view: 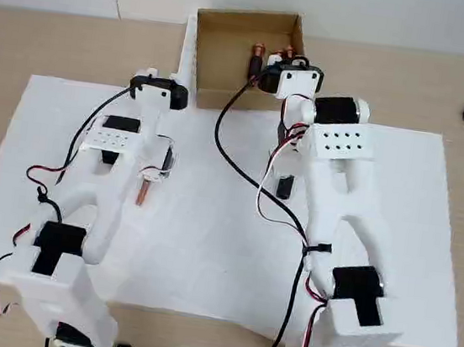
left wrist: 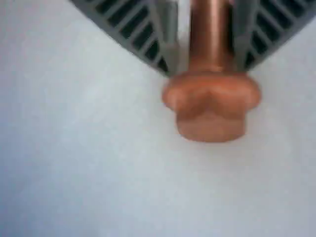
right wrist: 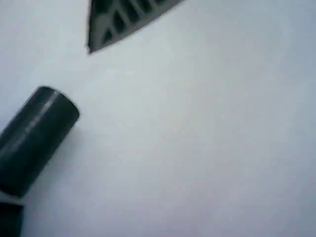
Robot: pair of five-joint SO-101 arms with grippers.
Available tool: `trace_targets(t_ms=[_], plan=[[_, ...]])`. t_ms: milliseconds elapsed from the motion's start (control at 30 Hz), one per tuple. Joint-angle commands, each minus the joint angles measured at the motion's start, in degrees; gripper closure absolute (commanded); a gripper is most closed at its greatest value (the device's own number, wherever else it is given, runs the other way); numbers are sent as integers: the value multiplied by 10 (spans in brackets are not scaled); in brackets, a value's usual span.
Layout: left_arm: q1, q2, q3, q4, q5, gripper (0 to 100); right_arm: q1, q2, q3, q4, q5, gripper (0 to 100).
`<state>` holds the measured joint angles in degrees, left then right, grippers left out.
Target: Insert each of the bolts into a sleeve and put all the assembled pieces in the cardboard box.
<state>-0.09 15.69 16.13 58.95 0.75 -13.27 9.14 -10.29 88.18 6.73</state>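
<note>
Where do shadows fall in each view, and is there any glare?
High view: soft, faint shadows beside the arms on the white sheet, no glare. Left wrist view: the left claw holds the bolt, with faint shading near its head. Right wrist view: the sleeve shades the sheet beside it.

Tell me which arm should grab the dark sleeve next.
Right. The sleeve lies on the white sheet close by the right arm, while the left tool is shut on a bolt.

Coppery metal bolt (left wrist: 210,98), smooth plastic sleeve (right wrist: 37,143)
</note>
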Motion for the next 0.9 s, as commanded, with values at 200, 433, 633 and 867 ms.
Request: trace_targets(t_ms=[200,433,633,867], plan=[[3,5,-80,55,7,994,-3,-2,-2,-9,4,837],[3,5,-169,151,7,994,6,-2,-2,-9,5,835],[8,5,-246,238,7,994,19,-1,-2,-9,2,835],[30,5,-314,345,7,994,15,73,-4,-30,-40,837]])
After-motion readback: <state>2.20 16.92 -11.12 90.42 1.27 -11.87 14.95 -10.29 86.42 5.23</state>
